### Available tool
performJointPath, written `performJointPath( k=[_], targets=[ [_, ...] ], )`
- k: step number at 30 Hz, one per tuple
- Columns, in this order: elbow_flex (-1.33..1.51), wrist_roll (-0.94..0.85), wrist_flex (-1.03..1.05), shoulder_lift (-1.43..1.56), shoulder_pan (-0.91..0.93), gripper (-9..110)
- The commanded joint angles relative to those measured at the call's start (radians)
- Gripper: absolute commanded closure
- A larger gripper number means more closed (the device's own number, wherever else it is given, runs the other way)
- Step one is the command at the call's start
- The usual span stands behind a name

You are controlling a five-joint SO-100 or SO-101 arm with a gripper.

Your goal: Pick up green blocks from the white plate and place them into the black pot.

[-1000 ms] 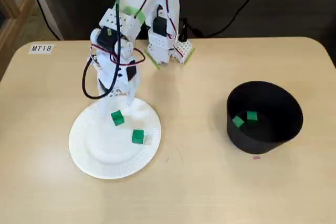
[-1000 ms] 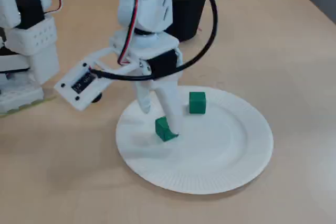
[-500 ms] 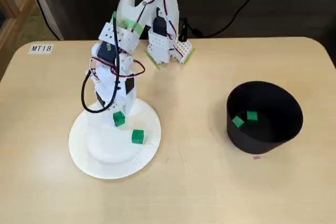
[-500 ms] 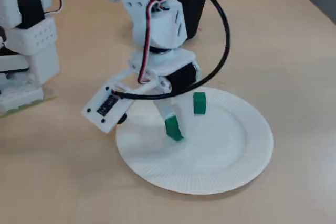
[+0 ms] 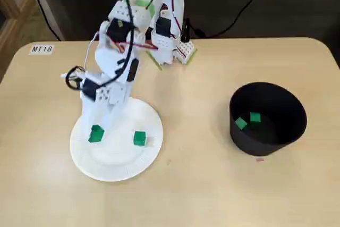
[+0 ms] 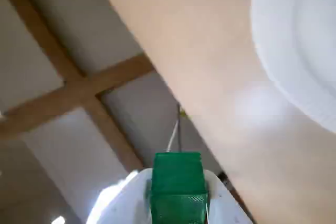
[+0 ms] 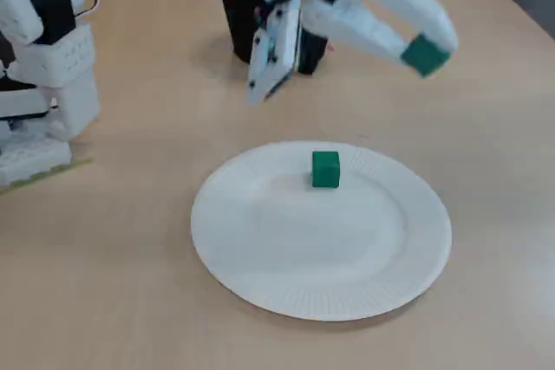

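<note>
Beyond the plate (image 7: 329, 253), a held block (image 7: 426, 55)

Nearest in a fixed view, the plate carries a loose block (image 7: 325, 168) near its far rim. Further back, up off the table (image 7: 130, 301), the gripper (image 7: 421, 49) is clamped on the held block. Farthest stands the pot (image 7: 238, 15); a fixed view shows two blocks (image 5: 255, 117) inside.

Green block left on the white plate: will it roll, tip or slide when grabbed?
Green block sits flat on a cube face, so rolling or tipping looks unlikely. The plate looks smooth, so a sideways nudge may slide it. Its twin looks undeformed pinched in the hand, so probably rigid and light.
</note>
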Motion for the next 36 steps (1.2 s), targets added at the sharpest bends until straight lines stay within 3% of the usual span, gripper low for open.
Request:
performJointPath(
  k=[1,9,17,27,36],
  targets=[
    [0.032,-0.003,-0.075,0.196,-0.164,104],
    [0.373,-0.060,-0.359,0.449,-0.594,104],
    [0.405,-0.301,-0.307,0.351,-0.841,104],
    [-0.155,-0.477,0.305,-0.014,-0.992,104],
    [-0.669,-0.583,0.801,-0.337,-0.971,104]
  ],
)
